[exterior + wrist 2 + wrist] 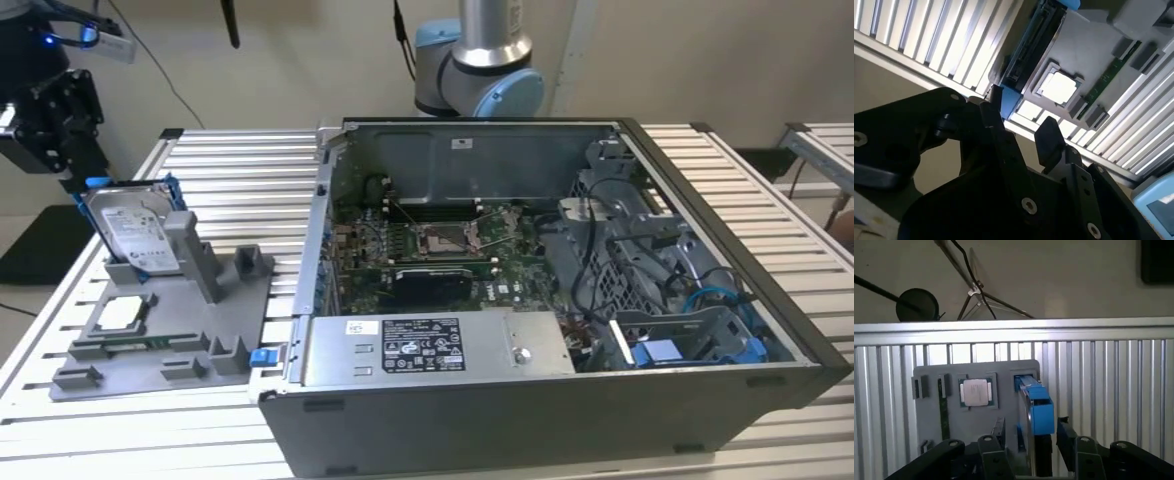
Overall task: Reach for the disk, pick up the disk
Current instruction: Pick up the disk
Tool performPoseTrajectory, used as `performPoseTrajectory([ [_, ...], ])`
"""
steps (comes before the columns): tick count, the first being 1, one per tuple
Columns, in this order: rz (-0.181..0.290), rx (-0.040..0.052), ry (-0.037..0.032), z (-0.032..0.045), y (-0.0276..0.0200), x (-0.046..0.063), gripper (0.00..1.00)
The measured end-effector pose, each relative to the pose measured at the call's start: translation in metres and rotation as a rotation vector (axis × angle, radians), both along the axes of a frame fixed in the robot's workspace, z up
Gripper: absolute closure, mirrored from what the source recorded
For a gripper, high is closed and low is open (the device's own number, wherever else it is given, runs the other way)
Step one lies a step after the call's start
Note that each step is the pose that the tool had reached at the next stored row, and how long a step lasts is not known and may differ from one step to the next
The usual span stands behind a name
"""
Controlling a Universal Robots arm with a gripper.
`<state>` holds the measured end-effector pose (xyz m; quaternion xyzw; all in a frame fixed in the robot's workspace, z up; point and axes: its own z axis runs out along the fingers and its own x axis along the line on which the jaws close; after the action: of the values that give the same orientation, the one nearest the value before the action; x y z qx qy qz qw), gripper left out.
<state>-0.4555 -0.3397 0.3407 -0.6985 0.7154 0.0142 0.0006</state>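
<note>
Blue-framed disk (1040, 412) beneath parted end effector (1030, 427)

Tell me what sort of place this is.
Most likely a robotics lab or test cell for computer assembly work: an opened desktop computer case lies on a slatted metal table, a grey fixture holds the disk on edge, and a robot arm stands behind.

Disk (134, 232) label and power supply (427, 347) sticker, print too small to read
</note>
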Motion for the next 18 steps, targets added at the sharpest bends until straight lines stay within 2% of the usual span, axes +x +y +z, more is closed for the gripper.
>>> performPoseTrajectory([
  [7, 0.009, 0.0007, -0.0018, -0.0093, 0.0017, 0.000, 0.00],
  [12, 0.010, 0.0029, -0.0022, -0.0130, 0.0052, 0.000, 0.00],
  [18, 0.010, 0.0043, -0.0021, -0.0224, 0.0056, 0.000, 0.00],
])
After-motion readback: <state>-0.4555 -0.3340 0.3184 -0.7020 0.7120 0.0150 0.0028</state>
